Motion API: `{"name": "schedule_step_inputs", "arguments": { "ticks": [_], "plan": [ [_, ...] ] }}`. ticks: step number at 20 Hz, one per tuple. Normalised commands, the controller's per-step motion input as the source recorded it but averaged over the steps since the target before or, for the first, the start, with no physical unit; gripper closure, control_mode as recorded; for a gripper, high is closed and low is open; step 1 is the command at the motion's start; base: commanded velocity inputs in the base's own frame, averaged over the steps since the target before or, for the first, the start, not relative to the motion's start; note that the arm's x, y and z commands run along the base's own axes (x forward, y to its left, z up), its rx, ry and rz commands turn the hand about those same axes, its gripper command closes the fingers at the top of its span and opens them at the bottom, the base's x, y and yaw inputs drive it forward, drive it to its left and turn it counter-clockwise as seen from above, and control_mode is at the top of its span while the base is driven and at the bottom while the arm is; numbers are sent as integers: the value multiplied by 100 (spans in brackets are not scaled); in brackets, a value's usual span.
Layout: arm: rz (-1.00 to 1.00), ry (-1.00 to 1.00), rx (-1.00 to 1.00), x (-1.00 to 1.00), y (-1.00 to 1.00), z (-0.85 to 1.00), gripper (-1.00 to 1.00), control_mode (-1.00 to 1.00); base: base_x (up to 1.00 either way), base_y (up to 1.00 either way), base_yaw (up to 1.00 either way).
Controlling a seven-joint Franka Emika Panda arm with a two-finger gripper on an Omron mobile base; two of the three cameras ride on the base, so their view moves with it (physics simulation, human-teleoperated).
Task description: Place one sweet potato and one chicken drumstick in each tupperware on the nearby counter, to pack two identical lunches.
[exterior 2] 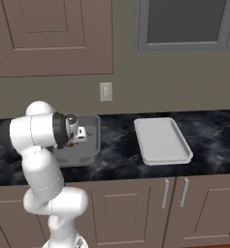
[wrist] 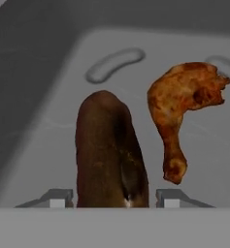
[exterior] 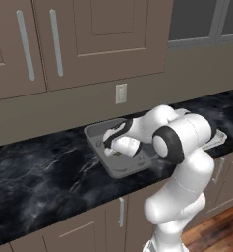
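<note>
A brown sweet potato [wrist: 109, 150] lies on the floor of the deep grey tupperware [wrist: 48, 121], with a roasted chicken drumstick [wrist: 177, 106] beside it. My gripper [wrist: 115, 197] hangs low inside this tub [exterior: 94, 134], its fingertips [wrist: 60, 196] straddling the near end of the potato with a thin gap on each side, so it is open. From the right base view the hand [exterior 2: 79, 135] dips into the grey tub [exterior 2: 90, 147]. The whitish tupperware [exterior 2: 161, 140] sits further right on the black counter [exterior 2: 117, 151], holding nothing.
Brown wall cabinets hang above the counter [exterior: 39, 172], with a light switch [exterior: 121, 93] on the backsplash. My arm's elbow [exterior: 174, 140] covers the right part of the grey tub and most of the whitish tray [exterior: 219, 139]. A window [exterior 2: 184, 22] is at the upper right.
</note>
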Motion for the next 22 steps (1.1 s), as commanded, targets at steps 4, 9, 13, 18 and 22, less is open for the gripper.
{"name": "schedule_step_inputs", "arguments": {
  "ticks": [4,9,13,18,22],
  "plan": [
    [0,-1,0,-41,-20,79,-100,-100,0,0,0],
    [0,0,-1,-28,-16,100,-100,-100,0,0,0],
    [0,0,-1,-43,-13,100,-100,-100,0,0,0],
    [-1,0,0,-84,-38,99,-100,-100,0,0,0],
    [-3,0,0,-99,-55,89,-100,-100,0,0,0]
  ]
}}
